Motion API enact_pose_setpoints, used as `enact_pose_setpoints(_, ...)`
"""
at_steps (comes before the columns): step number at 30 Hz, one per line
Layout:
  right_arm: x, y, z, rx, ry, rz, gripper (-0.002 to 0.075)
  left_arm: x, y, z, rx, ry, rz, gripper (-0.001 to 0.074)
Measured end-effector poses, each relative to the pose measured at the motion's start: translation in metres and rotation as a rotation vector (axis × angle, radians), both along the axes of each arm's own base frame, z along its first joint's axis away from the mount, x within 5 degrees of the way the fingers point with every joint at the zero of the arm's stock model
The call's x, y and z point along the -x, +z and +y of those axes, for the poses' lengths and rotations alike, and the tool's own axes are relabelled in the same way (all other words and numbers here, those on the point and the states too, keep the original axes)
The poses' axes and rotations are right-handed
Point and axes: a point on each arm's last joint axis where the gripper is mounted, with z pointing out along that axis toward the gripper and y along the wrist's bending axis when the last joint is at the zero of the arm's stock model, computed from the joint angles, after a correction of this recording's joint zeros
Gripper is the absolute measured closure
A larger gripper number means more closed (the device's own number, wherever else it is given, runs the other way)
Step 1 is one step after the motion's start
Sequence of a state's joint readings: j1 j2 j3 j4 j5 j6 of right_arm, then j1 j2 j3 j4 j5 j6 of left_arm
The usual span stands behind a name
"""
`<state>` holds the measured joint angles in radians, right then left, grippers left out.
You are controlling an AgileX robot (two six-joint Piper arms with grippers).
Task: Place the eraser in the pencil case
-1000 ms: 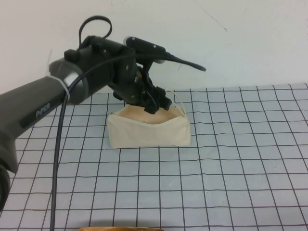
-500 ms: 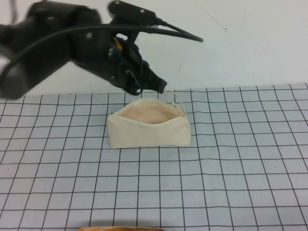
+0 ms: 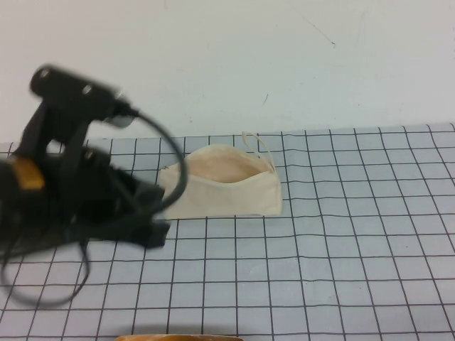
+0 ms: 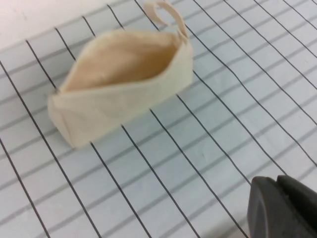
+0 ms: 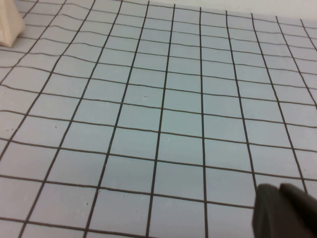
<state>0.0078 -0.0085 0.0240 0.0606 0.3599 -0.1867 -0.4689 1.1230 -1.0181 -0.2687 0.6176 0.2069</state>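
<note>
Left gripper [image 3: 153, 213] near-left of pencil case [image 3: 222, 183], finger state unclear. Right gripper [image 5: 287, 213] over bare grid mat [image 3: 341, 256], unclear too. Case gaping open, far-centre; eraser unseen. White wall [image 3: 284, 64] behind.

I saw a cream pencil case [image 3: 227, 190] with a pinkish-beige lining, lying on a pale grey mat [image 3: 341, 270] ruled in thin black grid lines. My left gripper [image 3: 153, 213] was black, beside the case; my right gripper [image 5: 285, 212] looked dark grey over the mat.

Pencil case [image 3: 220, 188] mid-mat [image 3: 355, 249]; left end effector [image 3: 153, 213] left-front.
</note>
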Motion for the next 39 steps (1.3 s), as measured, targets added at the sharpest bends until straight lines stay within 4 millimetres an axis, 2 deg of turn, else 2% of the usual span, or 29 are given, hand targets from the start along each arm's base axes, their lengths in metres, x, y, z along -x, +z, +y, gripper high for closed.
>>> enact_pose_setpoints(3,0.000,0.000,0.000,0.000,0.000,0.000,0.0729,0.023,-0.003,0.011,0.024,0.017,0.027,0.0735)
enact_pose_setpoints(8,0.000,0.000,0.000,0.000,0.000,0.000,0.0729,0.052,0.007,0.035,0.005,0.093,0.018,0.0736)
enact_pose_setpoints(16,0.000,0.000,0.000,0.000,0.000,0.000,0.0729,0.089,0.025,0.067,-0.098,0.141,-0.131,0.0736)
enact_pose_setpoints(19,0.000,0.000,0.000,0.000,0.000,0.000,0.0729,0.099,0.023,0.076,-0.111,0.183,-0.178,0.0736)
enact_pose_setpoints(23,0.000,0.000,0.000,0.000,0.000,0.000,0.0729,0.106,-0.001,0.085,-0.077,0.241,-0.240,0.0736)
enact_pose_setpoints(31,0.000,0.000,0.000,0.000,0.000,0.000,0.0729,0.130,-0.052,0.104,0.183,0.459,-0.366,0.0736)
enact_pose_setpoints(39,0.000,0.000,0.000,-0.010,-0.004,0.000,0.0729,0.152,-0.104,0.116,0.246,0.639,-0.512,0.0736)
